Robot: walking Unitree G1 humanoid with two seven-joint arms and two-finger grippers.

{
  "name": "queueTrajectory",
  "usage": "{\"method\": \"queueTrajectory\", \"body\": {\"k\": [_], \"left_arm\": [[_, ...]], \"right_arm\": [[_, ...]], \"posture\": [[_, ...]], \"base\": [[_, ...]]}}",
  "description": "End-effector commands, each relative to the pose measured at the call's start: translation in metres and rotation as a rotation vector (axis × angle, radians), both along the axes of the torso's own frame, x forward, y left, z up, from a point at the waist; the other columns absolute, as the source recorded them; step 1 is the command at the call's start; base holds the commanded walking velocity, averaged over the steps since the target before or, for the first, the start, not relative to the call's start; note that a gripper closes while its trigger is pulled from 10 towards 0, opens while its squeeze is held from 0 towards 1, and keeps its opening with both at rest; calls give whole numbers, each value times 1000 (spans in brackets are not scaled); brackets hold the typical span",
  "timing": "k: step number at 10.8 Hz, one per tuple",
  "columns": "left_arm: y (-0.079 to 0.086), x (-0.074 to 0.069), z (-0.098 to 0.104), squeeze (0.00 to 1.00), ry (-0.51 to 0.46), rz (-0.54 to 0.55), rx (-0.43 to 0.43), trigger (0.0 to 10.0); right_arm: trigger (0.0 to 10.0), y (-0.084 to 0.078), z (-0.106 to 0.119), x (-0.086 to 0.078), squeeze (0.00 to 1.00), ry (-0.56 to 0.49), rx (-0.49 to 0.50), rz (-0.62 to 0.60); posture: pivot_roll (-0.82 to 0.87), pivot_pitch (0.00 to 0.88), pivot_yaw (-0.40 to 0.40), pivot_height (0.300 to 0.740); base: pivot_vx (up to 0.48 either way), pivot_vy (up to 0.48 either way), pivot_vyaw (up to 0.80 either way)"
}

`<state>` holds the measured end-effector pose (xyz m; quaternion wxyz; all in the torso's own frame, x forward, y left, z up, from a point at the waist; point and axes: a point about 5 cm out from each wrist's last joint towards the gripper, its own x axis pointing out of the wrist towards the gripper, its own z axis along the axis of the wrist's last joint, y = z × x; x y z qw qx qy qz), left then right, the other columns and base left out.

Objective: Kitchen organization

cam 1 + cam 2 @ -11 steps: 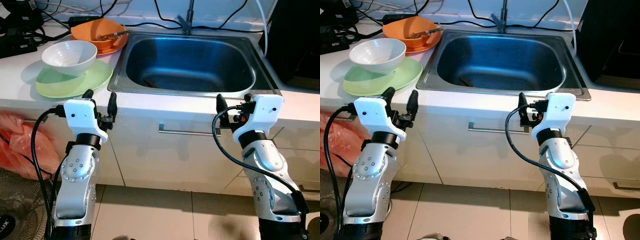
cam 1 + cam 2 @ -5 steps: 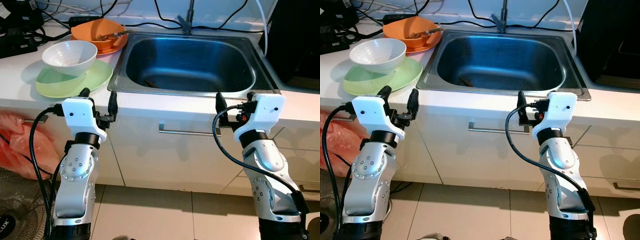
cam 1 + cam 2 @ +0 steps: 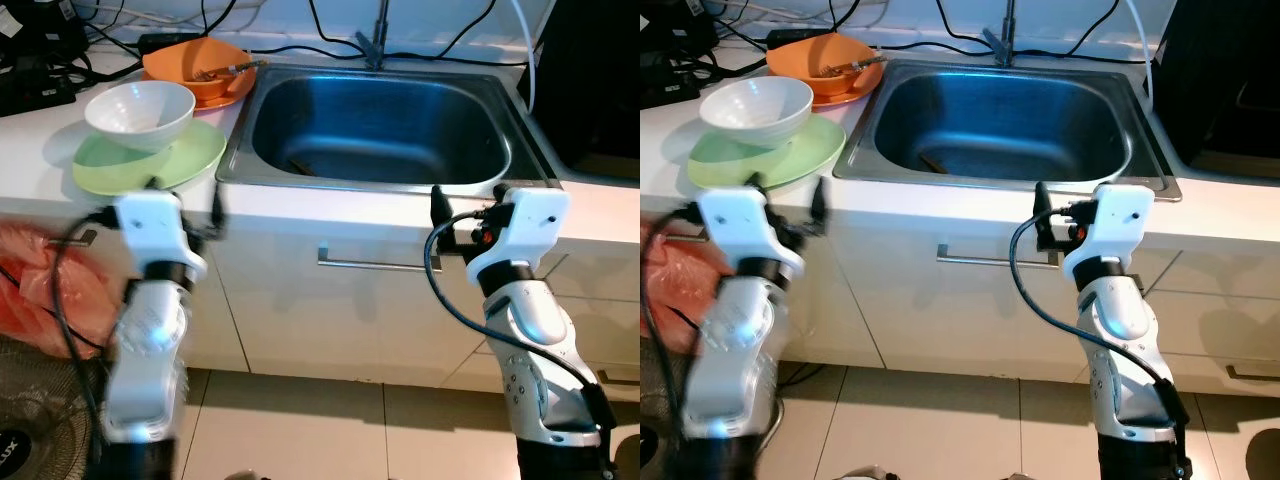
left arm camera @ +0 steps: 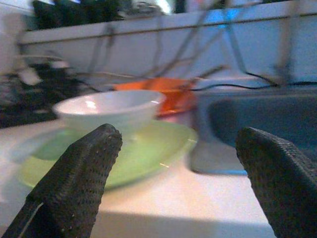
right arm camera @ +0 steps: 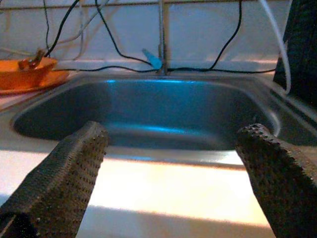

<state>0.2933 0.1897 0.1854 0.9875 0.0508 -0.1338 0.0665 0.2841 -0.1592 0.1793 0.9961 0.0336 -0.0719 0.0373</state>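
A white bowl (image 3: 140,112) sits on a green plate (image 3: 190,155) on the white counter, left of the steel sink (image 3: 380,186). Behind them an orange bowl (image 3: 190,62) holding a utensil rests on an orange plate. A dark item (image 3: 300,165) lies in the sink basin. My left gripper (image 3: 185,195) is open at the counter's front edge, just short of the green plate (image 4: 148,148), and its arm is blurred. My right gripper (image 3: 466,200) is open at the counter edge in front of the sink (image 5: 163,109), with nothing between its fingers.
A faucet (image 3: 378,40) and black cables run along the back wall. A dark appliance (image 3: 590,80) stands right of the sink. Below the counter are a drawer handle (image 3: 370,263), an orange plastic bag (image 3: 40,290) and a fan (image 3: 20,440) on the floor.
My left arm is still about where it was near the green plate, but is moving and now blurred. The right arm has hardly moved.
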Motion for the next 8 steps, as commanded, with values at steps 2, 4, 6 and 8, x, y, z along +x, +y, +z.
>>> {"method": "queueTrajectory", "body": {"k": [2,4,6,8], "left_arm": [[8,7,7,0,-11,30,-7,10000],[0,9,7,0,1,-23,-7,10000],[-7,10,8,0,-10,-59,-23,10000],[-4,11,6,0,10,-54,-62,10000]], "right_arm": [[10000,8,5,-2,1000,-33,17,41],[10000,6,7,1,0,-35,28,30],[10000,5,6,2,0,-26,30,21],[10000,5,9,4,0,-41,26,21]], "posture": [[73,45,-1,740],[71,42,2,740],[71,37,-2,740],[72,36,-4,740]], "base": [[0,0,0],[0,0,0],[0,0,-688],[0,0,-400]]}}
